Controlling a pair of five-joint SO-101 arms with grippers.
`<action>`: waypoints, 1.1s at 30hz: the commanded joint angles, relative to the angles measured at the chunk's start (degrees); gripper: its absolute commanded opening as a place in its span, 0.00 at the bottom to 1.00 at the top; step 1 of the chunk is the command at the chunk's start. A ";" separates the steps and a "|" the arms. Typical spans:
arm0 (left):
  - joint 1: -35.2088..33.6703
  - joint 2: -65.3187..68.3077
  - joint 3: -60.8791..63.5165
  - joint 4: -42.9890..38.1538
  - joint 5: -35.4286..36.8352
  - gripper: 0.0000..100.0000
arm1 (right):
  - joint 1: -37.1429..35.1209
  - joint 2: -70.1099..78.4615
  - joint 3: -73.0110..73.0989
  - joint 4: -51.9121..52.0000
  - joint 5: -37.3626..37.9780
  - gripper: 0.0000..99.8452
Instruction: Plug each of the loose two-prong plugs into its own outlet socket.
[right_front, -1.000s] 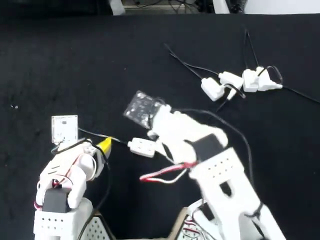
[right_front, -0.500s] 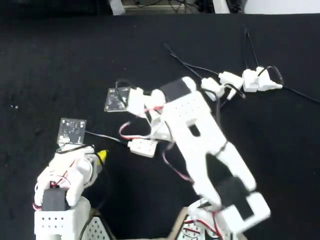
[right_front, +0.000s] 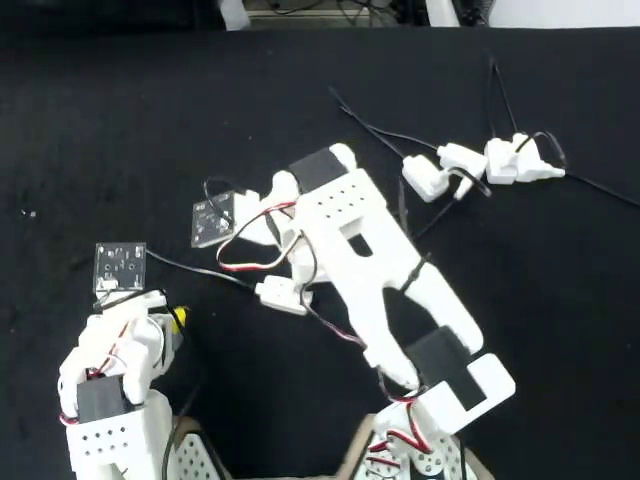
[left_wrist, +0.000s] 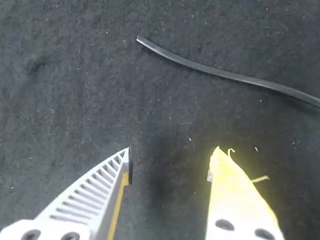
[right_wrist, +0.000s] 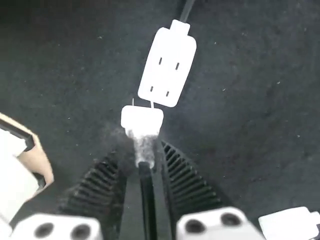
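Note:
My right gripper (right_wrist: 142, 150) is shut on a white two-prong plug (right_wrist: 142, 120), whose cable runs back between the fingers. The prongs point at the near end of a white outlet socket (right_wrist: 167, 67) lying flat on the black table, slots facing up. I cannot tell whether the prongs touch it. In the high view the outlet socket (right_front: 283, 293) lies just left of my right arm (right_front: 350, 240), which stretches over the table's middle. My left gripper (left_wrist: 171, 150) stands open over bare cloth, and its yellow finger (right_front: 178, 318) sits near the front left.
Several more white plugs (right_front: 427, 177) and sockets (right_front: 520, 160) with black cables cluster at the back right. A black cable (left_wrist: 225, 75) crosses the cloth ahead of my left gripper. Another white piece (right_wrist: 292, 222) lies beside my right gripper.
My right arm has stayed stretched out over the table's middle, its wrist turning. My left gripper has drawn back from the outlet socket toward the front left.

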 joint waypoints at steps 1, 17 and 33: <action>1.10 0.18 -0.66 1.23 -0.62 0.26 | -0.79 -0.22 -2.68 0.09 0.79 0.01; 1.19 0.09 -0.66 1.67 -0.79 0.26 | -0.53 -0.40 4.88 -7.91 0.35 0.01; 1.19 0.09 -0.66 1.76 -0.88 0.26 | 3.16 -4.44 5.58 -8.97 -11.08 0.01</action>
